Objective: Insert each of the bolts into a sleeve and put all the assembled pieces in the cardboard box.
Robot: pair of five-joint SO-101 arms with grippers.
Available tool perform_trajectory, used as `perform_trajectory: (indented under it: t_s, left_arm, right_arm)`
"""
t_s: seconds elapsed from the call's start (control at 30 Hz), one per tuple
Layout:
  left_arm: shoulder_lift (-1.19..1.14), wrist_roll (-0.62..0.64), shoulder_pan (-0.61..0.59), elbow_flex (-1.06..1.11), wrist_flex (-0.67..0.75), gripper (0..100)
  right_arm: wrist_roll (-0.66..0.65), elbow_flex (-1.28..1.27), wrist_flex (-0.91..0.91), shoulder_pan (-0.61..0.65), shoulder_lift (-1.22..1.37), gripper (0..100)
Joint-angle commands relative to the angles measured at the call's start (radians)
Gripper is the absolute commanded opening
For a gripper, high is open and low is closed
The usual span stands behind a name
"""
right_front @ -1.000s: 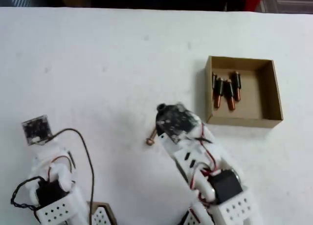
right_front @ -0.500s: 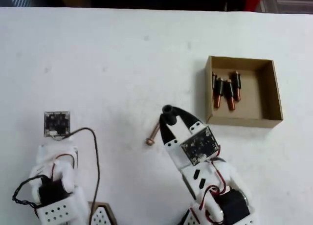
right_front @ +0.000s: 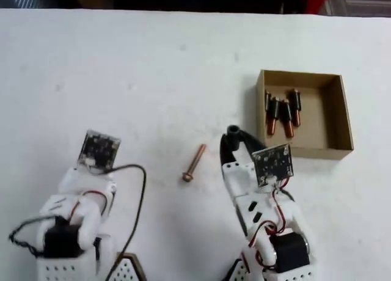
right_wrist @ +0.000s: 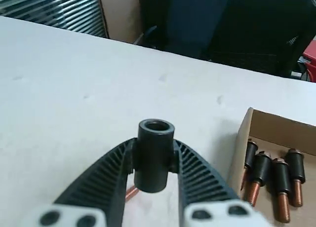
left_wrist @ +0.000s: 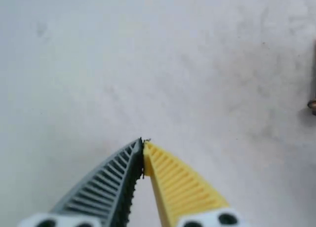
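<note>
We record the right gripper point(right_wrist: 154, 149) clenched on a black sleeve point(right_wrist: 154, 153), one ribbed black finger pressed to each side of it and the sleeve's open end showing beyond the fingertips. In the high view this sleeve sits just beside the left wall of the cardboard box point(right_front: 345, 113), near the box's front left corner, apart from the cardboard and outside the box. We count four assembled pieces point(right_front: 281, 115) inside the box, each a black sleeve with a copper-coloured shank protruding. They lie side by side against the box's left wall, shanks toward its front wall, and the right part of the box floor is bare. One loose bolt point(right_front: 194, 163), copper-coloured, lies flat on the white table point(right_front: 122, 79). It is to the left of the box, on the far side of the right gripper from it and near that gripper without touching it. The bolt lies at a slant, its head at the end farther from the box. In the right wrist view a short length of it shows beneath the held sleeve. The left gripper point(left_wrist: 143, 145) is closed on nothing, its grey finger and yellow finger meeting at the tips above bare table. The left arm stands well apart from the box, beyond the loose bolt on that same left side.
</note>
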State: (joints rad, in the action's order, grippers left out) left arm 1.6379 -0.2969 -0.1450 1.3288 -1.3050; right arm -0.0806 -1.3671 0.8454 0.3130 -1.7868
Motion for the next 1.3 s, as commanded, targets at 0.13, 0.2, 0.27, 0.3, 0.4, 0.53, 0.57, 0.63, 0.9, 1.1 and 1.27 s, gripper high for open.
perform_trajectory:
  t_s: [0.13, 0.2, 0.27, 0.3, 0.4, 0.53, 0.57, 0.63, 0.9, 1.1, 1.27]
  left_arm:
    - [-0.625, -0.002, 0.127, -0.371, 0.017, 2]
    - [-0.753, -0.002, 0.16, -0.433, 0.017, 2]
    - [-0.86, 0.0, 0.199, -0.488, 0.015, 2]
    - [-0.909, 0.0, 0.219, -0.511, 0.015, 2]
    - [-1.026, 0.057, 0.277, -0.571, 0.015, 2]
    - [-1.147, 0.155, 0.366, -0.655, 0.015, 6]
    - [-1.173, 0.176, 0.39, -0.675, 0.015, 8]
    - [-1.225, 0.232, 0.429, -0.707, 0.015, 15]
    - [-1.501, 0.29, 0.49, -0.893, 0.028, 18]
    - [-1.761, 0.29, 0.51, -1.094, 0.005, 18]
    - [-1.868, 0.295, 0.587, -1.287, -0.181, 18]
  right_arm:
    - [0.012, -0.04, -0.094, -0.116, -0.012, 1.7]
    - [0.026, -0.046, -0.104, -0.122, -0.012, 1.7]
    - [0.058, -0.061, -0.12, -0.124, -0.012, 1.7]
    - [0.066, -0.072, -0.134, -0.124, -0.012, 1.7]
    - [0.069, -0.112, -0.179, -0.124, -0.012, 1.7]
    - [0.069, -0.166, -0.251, -0.131, -0.012, 1.7]
    - [0.069, -0.173, -0.26, -0.14, -0.012, 1.7]
    - [0.074, -0.181, -0.277, -0.168, -0.012, 1.7]
    - [0.075, -0.186, -0.274, -0.22, -0.012, 1.7]
    - [0.069, -0.198, -0.277, -0.22, -0.012, 1.7]
    - [0.069, -0.198, -0.277, -0.22, -0.012, 1.7]
